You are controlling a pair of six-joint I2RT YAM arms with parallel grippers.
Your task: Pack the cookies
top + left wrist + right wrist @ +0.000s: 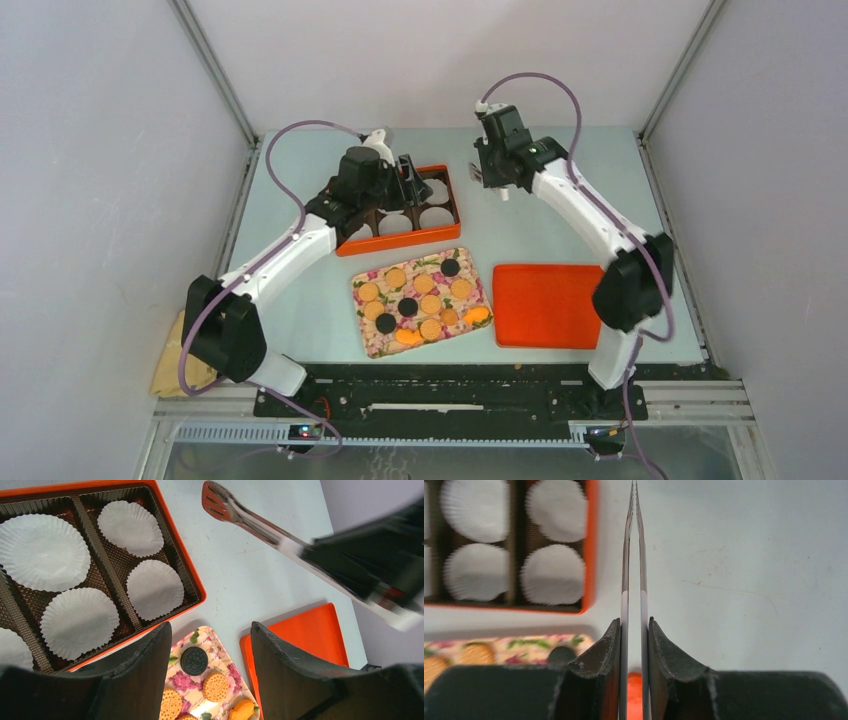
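Currently cookies (431, 305) on floral tray (374, 345), near spread left claw (210, 630), well apart from right claw (634, 625) pinching tongs (634, 555)

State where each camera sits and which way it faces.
Top external: high behind the robot, looking down at the table; left arm and right arm show.
Left wrist: on the left hand, looking down past its open fingers at box and cookies.
Right wrist: on the right hand, looking along the tongs it grips.
Both wrist views share box and floral tray.
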